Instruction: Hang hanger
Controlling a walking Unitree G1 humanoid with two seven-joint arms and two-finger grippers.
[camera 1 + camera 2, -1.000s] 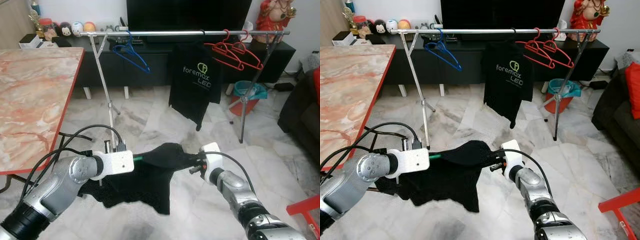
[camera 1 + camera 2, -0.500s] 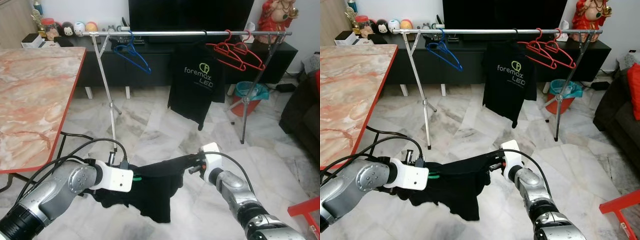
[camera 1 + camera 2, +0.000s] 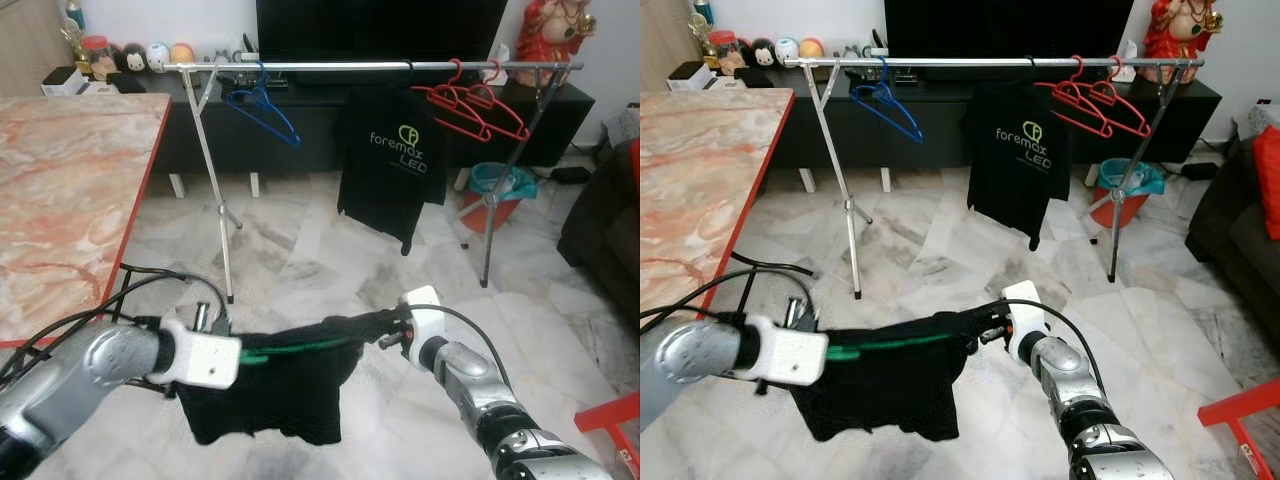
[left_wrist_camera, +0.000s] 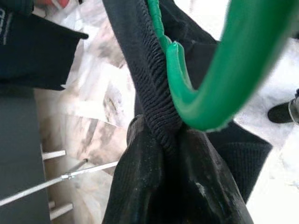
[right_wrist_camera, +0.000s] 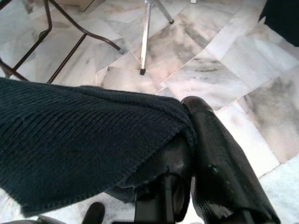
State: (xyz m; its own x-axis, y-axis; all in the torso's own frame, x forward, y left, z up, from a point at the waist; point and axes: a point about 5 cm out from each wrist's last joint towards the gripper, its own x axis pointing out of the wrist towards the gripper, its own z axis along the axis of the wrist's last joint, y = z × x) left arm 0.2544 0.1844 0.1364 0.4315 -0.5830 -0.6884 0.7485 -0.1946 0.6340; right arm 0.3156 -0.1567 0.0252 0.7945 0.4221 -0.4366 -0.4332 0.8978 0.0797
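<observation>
A black knit garment hangs stretched between my two grippers, low over the marble floor. A green hanger runs inside its top edge. My left gripper is shut on the garment's ribbed edge right beside the green hanger; its fingers are in plain view, with the cloth between them. My right gripper is shut on the garment's other end, the cloth pinched between its fingers. The metal clothes rail stands well ahead, across the room.
On the rail hang a blue hanger, a black printed T-shirt and two red hangers. A marble-topped table is on my left. A teal bucket, a dark sofa and a red frame lie to the right.
The garment, bunched up between the grippers before, is now pulled out flat and hangs down. My left arm has drawn back to the left; the right gripper has stayed nearly in place.
</observation>
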